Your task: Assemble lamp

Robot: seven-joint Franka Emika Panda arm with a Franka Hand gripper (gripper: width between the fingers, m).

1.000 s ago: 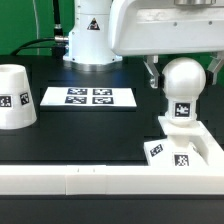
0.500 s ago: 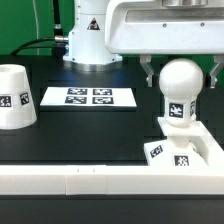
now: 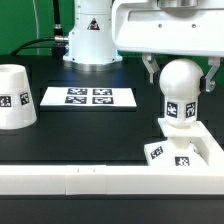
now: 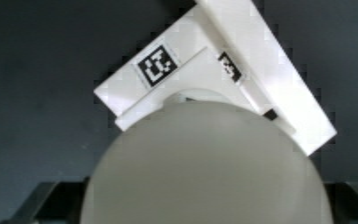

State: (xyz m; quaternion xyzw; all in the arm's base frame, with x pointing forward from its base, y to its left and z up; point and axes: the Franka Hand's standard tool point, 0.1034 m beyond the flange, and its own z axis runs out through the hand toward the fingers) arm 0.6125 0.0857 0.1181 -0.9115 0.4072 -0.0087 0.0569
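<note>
Black table (image 3: 100,135), rail (image 3: 90,180) along near edge. Bulb (image 3: 181,92) upright on base (image 3: 190,152), near corner on the exterior view's right; shade (image 3: 15,97) at opposite edge. Gripper (image 3: 181,76) straddles bulb head, fingers wide; it is gripping the head. Judged: light, rigid, smooth plastic, dome likely slippery, so grip across widest part
</note>
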